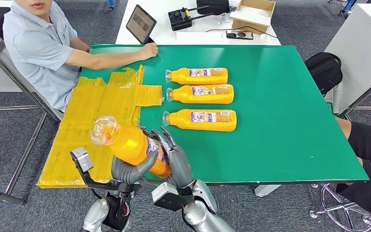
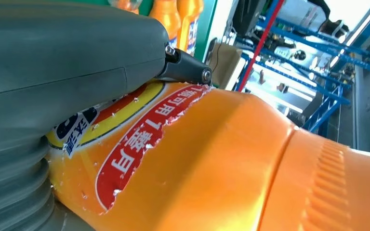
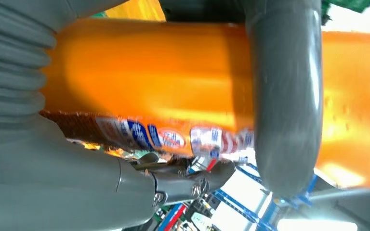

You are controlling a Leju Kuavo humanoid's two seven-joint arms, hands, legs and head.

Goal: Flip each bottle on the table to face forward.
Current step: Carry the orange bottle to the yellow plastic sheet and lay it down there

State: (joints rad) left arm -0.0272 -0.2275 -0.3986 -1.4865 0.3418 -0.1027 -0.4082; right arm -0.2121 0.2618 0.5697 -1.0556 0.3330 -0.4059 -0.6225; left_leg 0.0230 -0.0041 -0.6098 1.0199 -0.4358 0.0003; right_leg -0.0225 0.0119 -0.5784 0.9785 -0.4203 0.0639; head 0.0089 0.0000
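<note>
Near the front edge of the green desk [image 1: 280, 145], the left hand holds one orange bottle [image 1: 133, 145] lifted clear of the surface. The left hand [image 1: 130, 170] cups the bottle's lower body from beneath, its thick grey thumb curled across the orange side. The right hand [image 1: 176, 159] is letting go of the same bottle at its base end, dark fingers [image 1: 166, 140] spread apart against the label. The held bottle is tilted, its clear cap end [image 1: 104, 129] pointing up and to the left, above a sheet of yellow tape [image 1: 101, 121] that covers the desk's left part. In the left wrist view the bottle's red and yellow label [image 2: 135, 144] lies directly against the hand's grey cover. In the right wrist view a grey finger [image 3: 284, 96] crosses the orange body, with a blue and white label strip beside it. Three more bottles lie on their sides in a row further back on the desk, labels up and necks to the left: a far one [image 1: 197, 76], a middle one [image 1: 200, 94] and a near one [image 1: 200, 120]. A person [image 1: 43, 48] sits at the left far corner, one hand [image 1: 147, 50] resting on the desk edge. A tablet [image 1: 140, 23] stands on the white table behind.
</note>
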